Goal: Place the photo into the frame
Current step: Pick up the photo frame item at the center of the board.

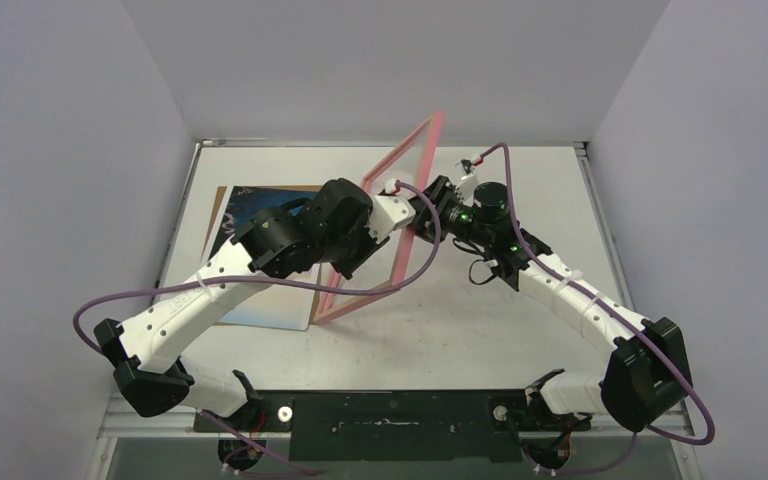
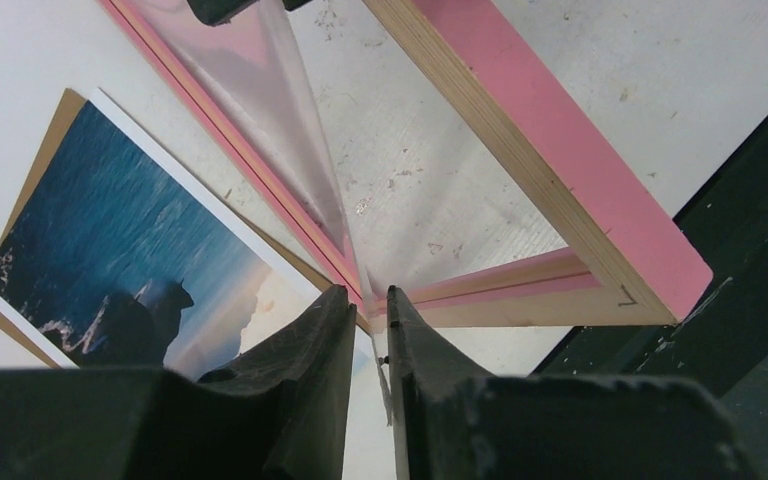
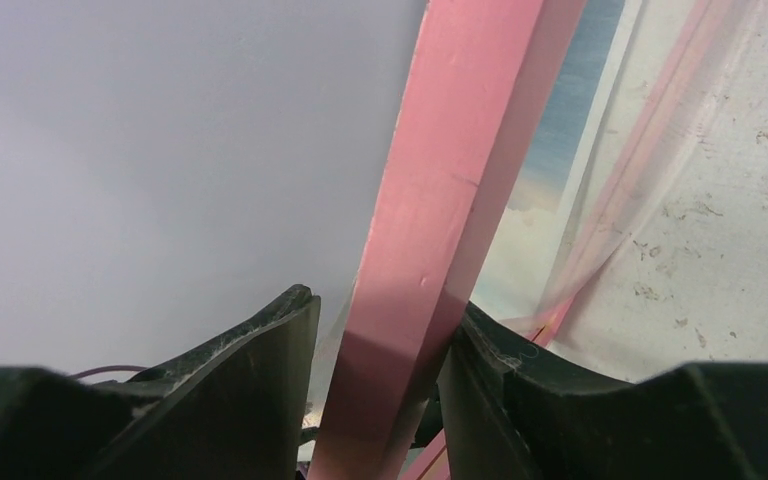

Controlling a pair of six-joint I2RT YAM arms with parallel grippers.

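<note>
The pink frame (image 1: 405, 146) stands tilted up on the table, its lower corner near the front. The photo (image 1: 250, 203), blue sky with pale clouds at one end, lies flat to its left. Both grippers meet at the raised frame. My left gripper (image 2: 368, 295) has its fingers a narrow gap apart around the thin edge of a clear sheet (image 2: 260, 110) that leans inside the frame (image 2: 560, 170); one finger stands off the sheet. My right gripper (image 3: 385, 300) straddles a pink rail (image 3: 460, 150): one finger touches it, and a gap shows on the other side.
A brown backing board (image 2: 53, 128) lies under the photo (image 2: 130, 230), showing along its edges. The table's dark edge (image 2: 750, 300) lies just past the frame's corner. Grey walls close the table on three sides. Purple cables (image 1: 430, 245) loop off both arms.
</note>
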